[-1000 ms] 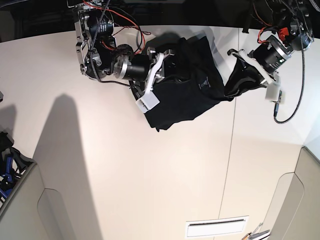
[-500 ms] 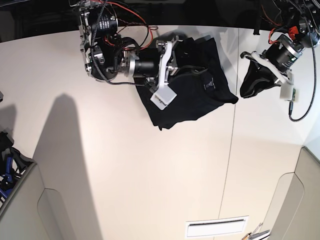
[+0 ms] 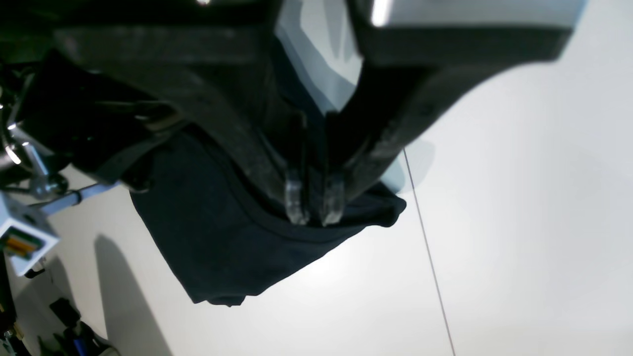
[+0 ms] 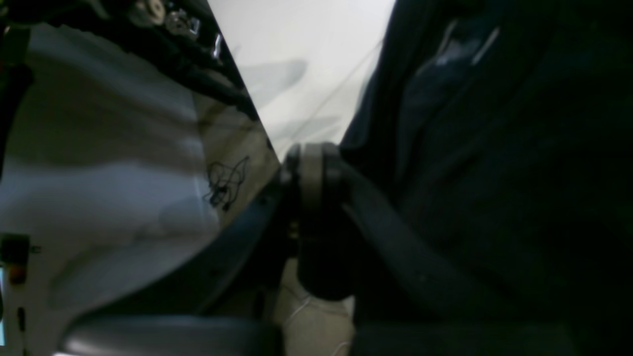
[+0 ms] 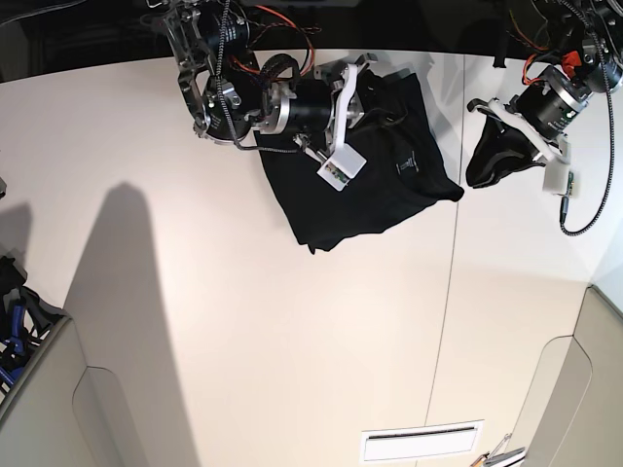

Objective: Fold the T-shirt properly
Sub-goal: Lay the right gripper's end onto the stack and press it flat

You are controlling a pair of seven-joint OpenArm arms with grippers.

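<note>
Since the earlier frame the right end effector (image 5: 362, 92) swung toward the upper centre; both fingers sat together. The crumpled black cloth T-shirt (image 5: 375, 180) remained unfolded on the white desk (image 5: 243, 341); the left end effector (image 3: 314, 207), nearly closed, was empty, clear of the cloth.

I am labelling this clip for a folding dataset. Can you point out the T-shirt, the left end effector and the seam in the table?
T-shirt (image 5: 360, 199): base view, on the flat lower panel of the cloth.
left end effector (image 3: 313, 202): left wrist view, between its fingertips.
table seam (image 5: 443, 321): base view, midway along the line.
</note>
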